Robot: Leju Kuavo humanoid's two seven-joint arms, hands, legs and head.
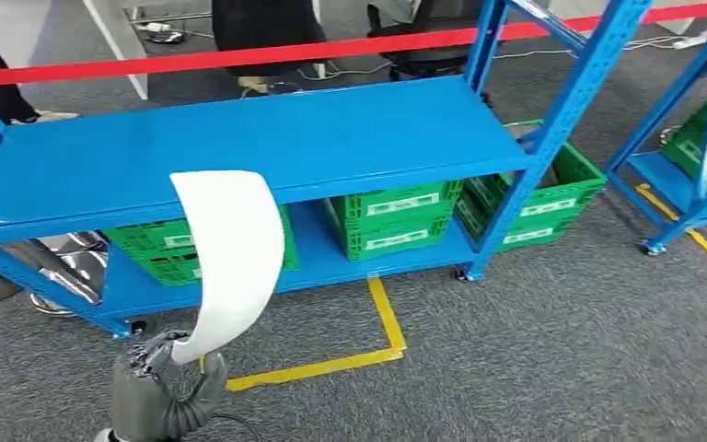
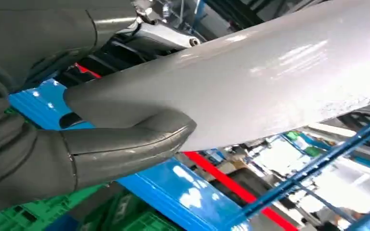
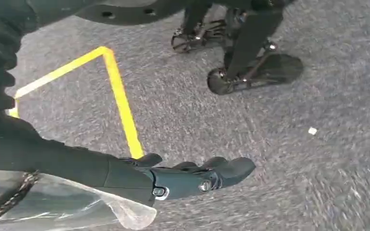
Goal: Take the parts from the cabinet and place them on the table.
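One white curved part [image 1: 228, 258] stands up from the left hand [image 1: 152, 391], which grips its lower end between thumb and fingers, in front of the blue rack [image 1: 267, 138]. Green crates [image 1: 391, 219] sit on the rack's lower shelf. Over grey carpet with yellow tape [image 3: 120, 101], the right hand [image 3: 183, 175] hangs with fingers extended, holding nothing.

Red barrier tape [image 1: 239, 57] behind rack; yellow floor tape [image 1: 382, 322] on grey carpet [image 1: 562, 350]
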